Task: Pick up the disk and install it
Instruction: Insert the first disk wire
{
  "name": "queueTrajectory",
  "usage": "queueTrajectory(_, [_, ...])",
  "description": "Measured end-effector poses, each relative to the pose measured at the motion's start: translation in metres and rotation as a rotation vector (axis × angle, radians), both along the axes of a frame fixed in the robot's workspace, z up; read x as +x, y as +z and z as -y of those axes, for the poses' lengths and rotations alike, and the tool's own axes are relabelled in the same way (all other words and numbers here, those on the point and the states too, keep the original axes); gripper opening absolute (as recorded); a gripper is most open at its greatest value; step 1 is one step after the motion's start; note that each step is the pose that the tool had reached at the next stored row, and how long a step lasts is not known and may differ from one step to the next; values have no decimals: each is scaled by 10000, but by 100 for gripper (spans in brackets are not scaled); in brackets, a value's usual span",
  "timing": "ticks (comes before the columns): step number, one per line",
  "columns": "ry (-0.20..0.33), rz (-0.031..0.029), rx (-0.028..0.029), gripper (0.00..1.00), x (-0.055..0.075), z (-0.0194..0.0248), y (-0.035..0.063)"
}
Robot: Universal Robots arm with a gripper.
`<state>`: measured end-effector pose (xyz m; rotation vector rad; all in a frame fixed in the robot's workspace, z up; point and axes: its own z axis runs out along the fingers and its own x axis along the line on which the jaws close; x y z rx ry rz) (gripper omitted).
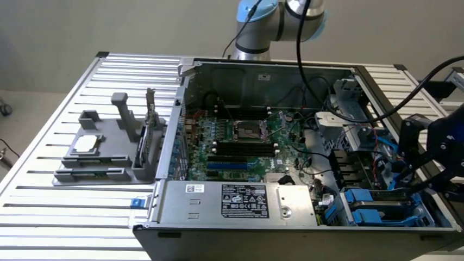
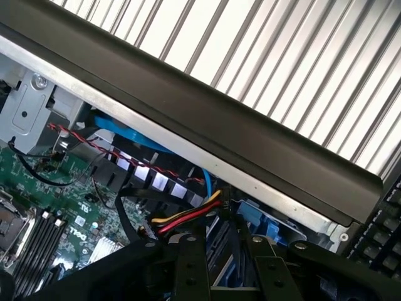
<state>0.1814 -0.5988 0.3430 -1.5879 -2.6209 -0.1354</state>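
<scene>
In the exterior view my black gripper point(image 1: 414, 186) reaches down into the drive bay at the right end of the open computer case point(image 1: 174, 136). It hangs just above the blue carriers point(image 1: 368, 207) seated there. In the wrist view the two fingers point(image 2: 191, 269) flank a thin blue-framed grey part. This looks like the disk point(image 2: 220, 266) seen edge-on, with the gripper point(image 2: 222, 283) part open around it. Most of the disk is hidden by the fingers and the bay.
The silver power supply box point(image 1: 243, 201) lies along the case front and the motherboard point(image 1: 243, 138) beyond it. Red, yellow and black cables point(image 2: 188, 216) run close to the fingers. The case's dark wall point(image 2: 207, 119) stands nearby. A grey tray point(image 1: 108, 157) holding a small chip point(image 1: 86, 143) sits on the slatted table point(image 1: 43, 217).
</scene>
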Motion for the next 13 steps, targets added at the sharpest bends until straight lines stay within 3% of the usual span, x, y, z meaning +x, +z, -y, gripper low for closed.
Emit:
queueTrajectory(9, [-77, 0, 96, 30, -2, 58, 3])
queueTrajectory(13, [-89, 0, 189, 30, -3, 59, -15])
